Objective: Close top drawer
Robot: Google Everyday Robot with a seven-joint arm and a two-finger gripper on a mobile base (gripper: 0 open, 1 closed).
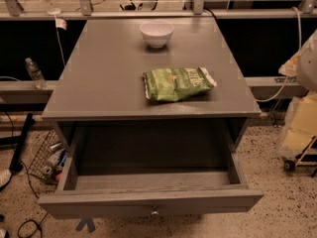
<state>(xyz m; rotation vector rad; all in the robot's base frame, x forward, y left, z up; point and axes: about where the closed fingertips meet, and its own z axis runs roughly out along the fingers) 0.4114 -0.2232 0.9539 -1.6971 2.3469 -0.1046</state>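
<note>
The top drawer [148,202] of the grey cabinet [109,78] stands pulled far out toward the camera. Its inside is bare and dark. Its long flat front panel has one small metal knob [155,212] at the centre, near the bottom edge of the view. My gripper is in view. It and a pale part of my arm [308,58] show at the right edge, beside the cabinet and apart from the drawer.
A green snack bag [177,84] and a white bowl [156,32] sit on the cabinet top. A wire basket with cans [47,157] and cables lie on the floor at left. A water bottle [34,73] stands on a ledge. A cart stands at right.
</note>
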